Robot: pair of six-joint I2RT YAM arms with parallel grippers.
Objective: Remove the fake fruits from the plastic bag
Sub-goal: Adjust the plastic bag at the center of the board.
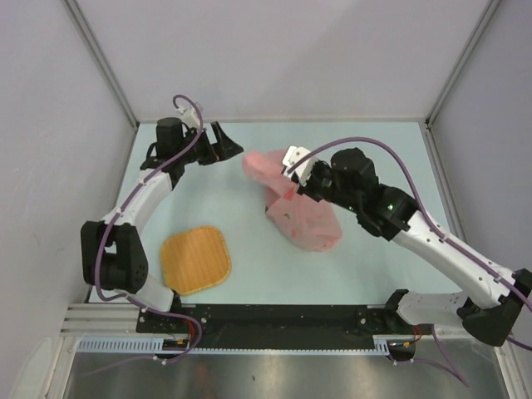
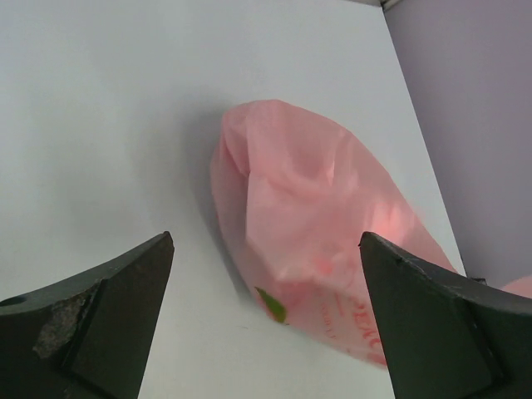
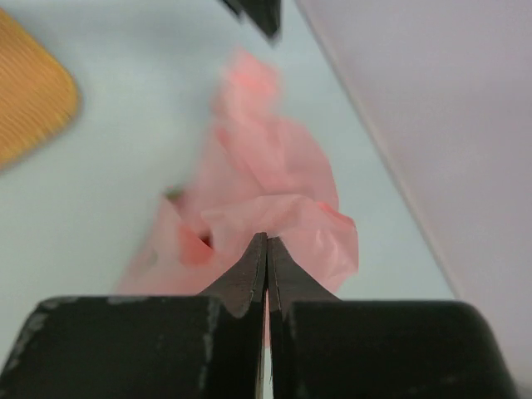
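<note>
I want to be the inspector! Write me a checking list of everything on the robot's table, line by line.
Surface: pale blue table, smooth and flat.
Job's things: the pink plastic bag lies crumpled right of the middle. No fake fruits are seen outside it, and what is inside cannot be told.
Clutter: an orange woven mat lies flat near the left arm, apart from the bag.
Grippers: the right gripper is shut, pinching the bag's plastic. The left gripper is open, holds nothing and points at the bag.
Cables: a purple cable arcs over each arm.
Surroundings: plain grey walls on three sides.
</note>
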